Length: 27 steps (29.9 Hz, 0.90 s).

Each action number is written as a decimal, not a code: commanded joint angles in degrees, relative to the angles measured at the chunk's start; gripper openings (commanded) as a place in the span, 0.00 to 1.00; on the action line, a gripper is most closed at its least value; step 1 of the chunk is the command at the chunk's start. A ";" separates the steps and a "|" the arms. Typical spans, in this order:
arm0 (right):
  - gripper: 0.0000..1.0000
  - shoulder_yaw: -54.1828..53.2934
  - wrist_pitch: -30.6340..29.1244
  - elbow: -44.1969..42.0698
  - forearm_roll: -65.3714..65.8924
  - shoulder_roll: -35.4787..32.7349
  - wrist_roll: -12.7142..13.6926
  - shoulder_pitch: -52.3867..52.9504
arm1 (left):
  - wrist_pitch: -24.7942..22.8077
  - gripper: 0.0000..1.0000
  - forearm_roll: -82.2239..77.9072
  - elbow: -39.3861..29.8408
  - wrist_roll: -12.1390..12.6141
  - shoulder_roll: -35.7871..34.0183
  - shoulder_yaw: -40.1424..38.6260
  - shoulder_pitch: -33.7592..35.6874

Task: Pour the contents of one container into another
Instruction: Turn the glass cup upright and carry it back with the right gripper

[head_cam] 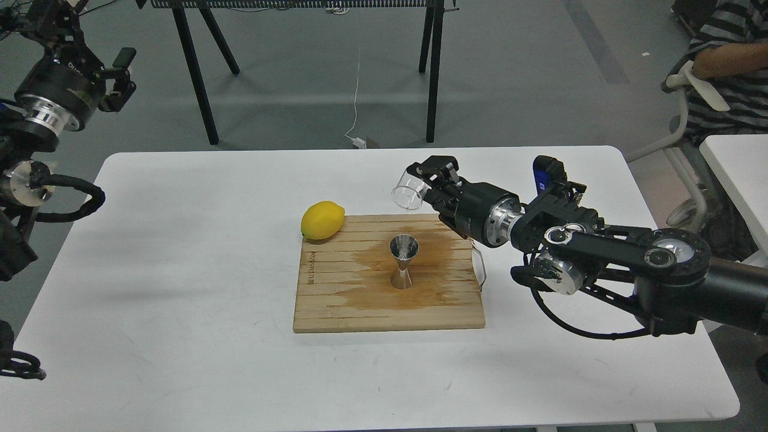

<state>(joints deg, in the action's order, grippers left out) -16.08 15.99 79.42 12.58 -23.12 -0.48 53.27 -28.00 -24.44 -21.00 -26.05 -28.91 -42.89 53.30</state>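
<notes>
Right hand (pixel 433 180) clamps tipped glass cup (pixel 409 191) — board (pixel 336 306) print unreadable; left hand (pixel 120 72) apart.

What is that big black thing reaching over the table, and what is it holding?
That is a robot's arm, and the picture comes from a camera in the robot's head, looking down. At the arm's tip is the right gripper, two fingers pinching a small clear glass cup, tipped on its side in the air. On the white table lies a wooden board with a wet stain. A shiny metal jigger stands on it, with a lemon at its corner. The left gripper waits high up, away from the table.
</notes>
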 commanded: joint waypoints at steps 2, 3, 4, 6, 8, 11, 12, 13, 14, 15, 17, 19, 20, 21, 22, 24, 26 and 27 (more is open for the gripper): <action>0.27 -14.83 -0.08 -0.06 -8.79 0.71 -0.14 -7.81 | 0.00 0.99 0.00 0.00 0.04 -0.01 0.08 0.93; 0.26 -17.47 -0.08 0.03 -9.50 0.71 -0.23 -9.39 | 0.00 0.99 0.00 0.00 0.04 -0.01 0.08 0.93; 0.27 -20.72 -0.08 0.12 -10.12 0.71 -0.57 -11.32 | 0.00 0.99 0.00 0.00 0.04 -0.10 0.08 1.01; 0.27 -27.74 -0.16 0.21 -11.17 0.80 -0.84 -15.89 | 0.00 0.99 0.00 0.00 0.04 -0.01 0.08 1.10; 0.27 -35.30 -0.78 0.29 -13.01 1.15 -0.84 -20.64 | 0.00 0.99 0.00 0.00 0.04 -0.01 0.08 1.10; 0.27 -45.07 -2.71 0.21 -15.04 2.90 -0.75 -26.44 | 0.00 0.99 0.00 0.00 0.13 -0.01 0.08 1.10; 0.27 -48.31 -2.97 0.03 -15.31 3.69 -0.75 -28.29 | 0.00 0.99 0.00 0.00 0.13 0.08 0.08 1.10; 0.27 -50.87 -3.06 -0.06 -15.74 4.40 -0.67 -29.61 | 0.00 0.99 0.00 0.00 0.13 0.08 0.08 1.10; 0.27 -53.68 -3.07 -0.14 -16.10 5.10 -0.58 -31.02 | 0.00 0.99 0.00 0.00 0.13 0.08 0.08 1.19; 0.27 -55.88 -3.07 -0.14 -16.62 5.71 -0.58 -32.07 | 0.00 0.99 0.00 0.00 0.13 0.08 0.08 1.19; 0.27 -59.93 -2.72 -0.23 -18.55 7.21 -0.67 -34.53 | 0.00 0.99 0.00 0.00 0.13 0.08 0.08 1.19; 0.27 -62.92 -2.63 -1.02 -20.66 8.96 -0.84 -36.21 | 0.00 0.99 0.00 0.00 0.04 0.08 0.08 1.19; 0.27 -64.42 -2.63 -2.33 -21.54 9.93 -0.84 -36.74 | 0.00 0.99 0.00 0.00 0.04 -0.01 0.08 1.10; 0.27 -65.56 -2.54 -3.91 -22.16 10.72 -0.84 -36.92 | 0.00 0.99 0.00 0.00 0.04 -0.01 0.08 1.10; 0.27 -66.62 -2.36 -6.01 -22.60 11.69 -0.84 -36.92 | 0.00 0.99 0.00 0.00 0.04 -0.01 0.08 1.10; 0.25 -67.68 -0.96 -11.19 -23.04 13.36 -0.75 -36.74 | 0.00 0.99 0.00 0.00 0.04 -0.01 0.08 1.10; 0.25 -68.03 1.23 -15.60 -23.83 14.51 -0.75 -36.04 | 0.00 0.99 0.00 0.00 0.04 0.08 0.08 1.10; 0.25 -68.12 2.02 -17.35 -24.18 14.94 -0.84 -35.52 | 0.00 0.99 0.00 0.00 0.04 0.08 0.08 1.10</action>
<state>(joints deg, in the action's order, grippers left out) -83.49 15.51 67.95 -10.56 -9.82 -1.28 16.67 -28.00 -24.43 -21.00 -26.02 -28.86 -42.80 54.46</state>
